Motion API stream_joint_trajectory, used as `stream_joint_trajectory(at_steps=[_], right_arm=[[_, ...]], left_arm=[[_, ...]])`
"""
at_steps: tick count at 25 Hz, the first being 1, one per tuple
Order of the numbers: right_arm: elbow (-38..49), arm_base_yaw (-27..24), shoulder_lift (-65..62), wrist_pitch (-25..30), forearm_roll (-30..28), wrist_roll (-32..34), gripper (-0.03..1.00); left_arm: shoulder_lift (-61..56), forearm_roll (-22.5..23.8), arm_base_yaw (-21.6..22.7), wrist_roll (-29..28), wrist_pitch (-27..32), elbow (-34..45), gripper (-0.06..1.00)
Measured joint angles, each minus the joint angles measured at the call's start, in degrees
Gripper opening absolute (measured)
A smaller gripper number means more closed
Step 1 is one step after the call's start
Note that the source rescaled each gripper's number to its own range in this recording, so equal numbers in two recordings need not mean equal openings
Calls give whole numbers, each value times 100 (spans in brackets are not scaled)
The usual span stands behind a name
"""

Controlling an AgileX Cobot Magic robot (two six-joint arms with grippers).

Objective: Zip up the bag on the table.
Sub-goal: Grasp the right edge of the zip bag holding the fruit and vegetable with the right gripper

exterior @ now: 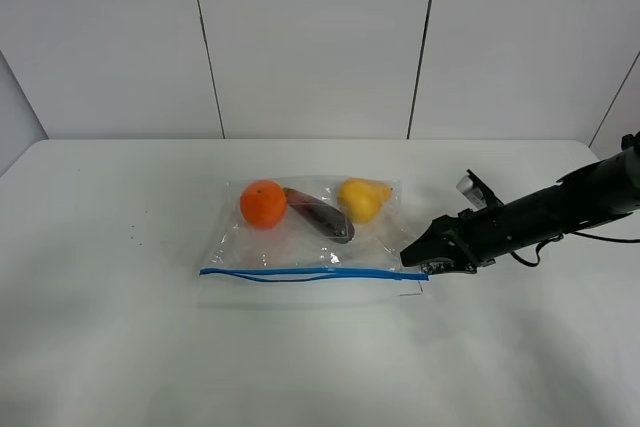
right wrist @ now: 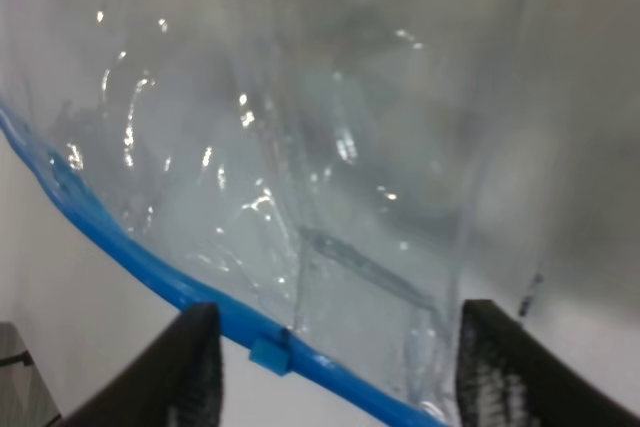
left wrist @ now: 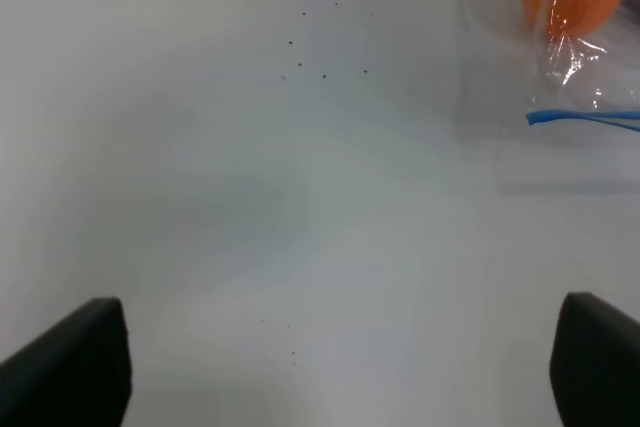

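The bag (exterior: 300,242) lies flat near the middle of the worktop (exterior: 120,347), its blue strip (exterior: 310,272) along the edge nearest the high camera. Through the clear plastic I see an orange (exterior: 263,203), a dark eggplant (exterior: 322,215) and a yellow pear (exterior: 362,199) in a row by the far edge.

My right fingers (exterior: 415,255) are low at the bag's right end, just by the end of the strip. My wrist view shows them spread apart with the crinkly plastic and the strip between them, gripping nothing. A small blue tab (right wrist: 270,352) sits on the strip between them. Whether either finger touches the plastic, I cannot tell.

My left fingers (left wrist: 70,367) are also spread wide, over bare worktop well left of the bag. In that view the orange, the strip's left end and a few dark specks (left wrist: 322,75) lie beyond them.
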Motion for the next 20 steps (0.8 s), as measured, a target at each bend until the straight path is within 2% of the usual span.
stream_joint_trajectory(at_steps=[3, 5, 13, 20], right_arm=[[0, -42, 0, 16, 0, 0, 47], [0, -42, 0, 21, 0, 0, 45], [-1, -42, 71, -158, 8, -11, 44], [-6, -42, 276, 18, 513, -536, 44]], left_arm=[[0, 0, 0, 0, 0, 0, 100], [0, 0, 0, 0, 0, 0, 100], [0, 0, 0, 0, 0, 0, 100], [0, 0, 0, 0, 0, 0, 100]])
